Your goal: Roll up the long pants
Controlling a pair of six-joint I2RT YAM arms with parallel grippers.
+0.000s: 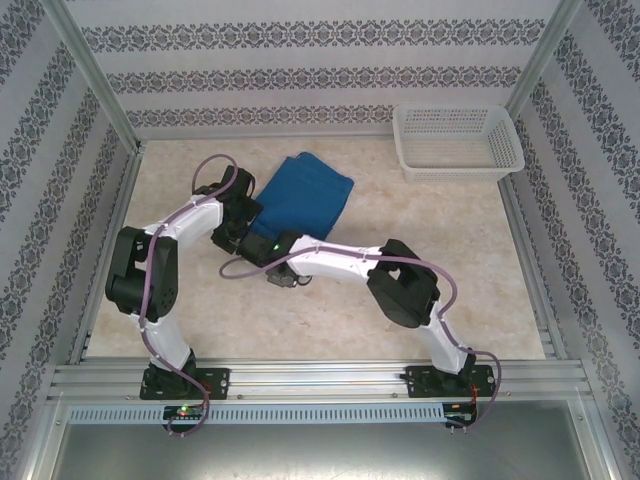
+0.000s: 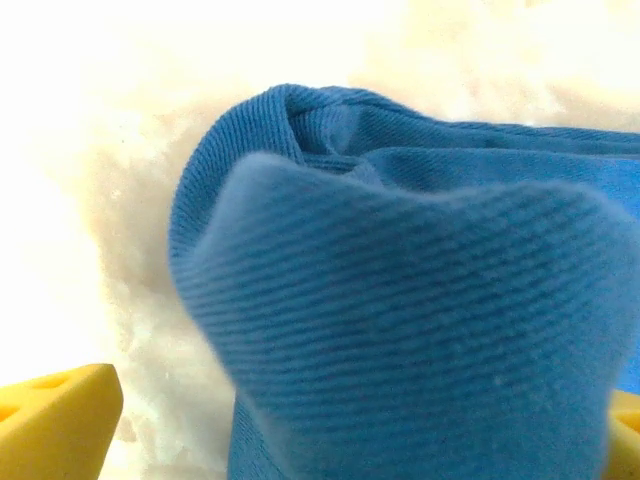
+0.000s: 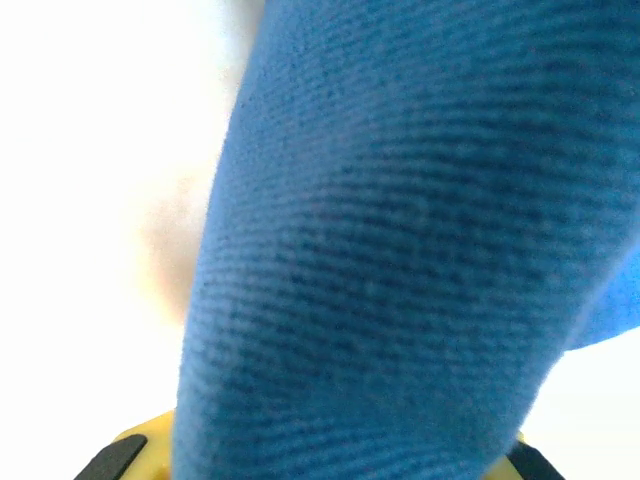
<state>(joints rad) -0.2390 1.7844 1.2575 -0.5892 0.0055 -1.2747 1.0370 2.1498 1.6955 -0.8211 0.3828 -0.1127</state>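
Observation:
The long pants (image 1: 303,193) lie folded into a royal-blue slab at the middle back of the table. Both arms meet at its near left corner. My left gripper (image 1: 236,228) is there, and in the left wrist view a thick ribbed fold of the pants (image 2: 400,300) bulges up between its yellow fingers (image 2: 55,420), hiding the gap. My right gripper (image 1: 268,252) sits just beside it. In the right wrist view the pants (image 3: 400,250) rise close to the lens, pinched between the yellow fingers (image 3: 140,445).
A white plastic basket (image 1: 457,140) stands at the back right corner. The marbled tabletop (image 1: 420,220) is bare to the right of the pants and in front. Patterned walls and metal rails close in the table on three sides.

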